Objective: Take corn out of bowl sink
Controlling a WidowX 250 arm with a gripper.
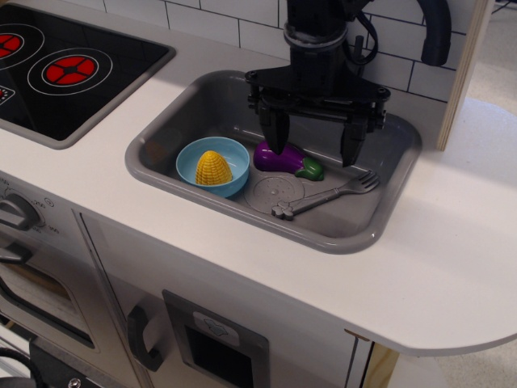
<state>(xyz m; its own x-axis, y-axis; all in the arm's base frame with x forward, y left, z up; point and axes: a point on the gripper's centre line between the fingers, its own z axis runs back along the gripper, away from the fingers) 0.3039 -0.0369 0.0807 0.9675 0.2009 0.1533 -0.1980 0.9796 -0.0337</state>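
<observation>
The yellow ridged corn [212, 168] sits inside the light blue bowl [191, 161], which stands at the left of the grey sink [356, 229]. My black gripper [315, 139] hangs open and empty over the middle of the sink, above and to the right of the bowl. Its left finger is just above the purple eggplant [279, 157]. The fingers touch nothing.
A purple eggplant with a green cap lies next to the bowl's right side. A grey fork [327, 196] lies across the drain mark [275, 192]. A black stovetop [65, 73] with red rings is at the left. A tiled wall is behind, and a wooden panel [464, 73] stands at the right.
</observation>
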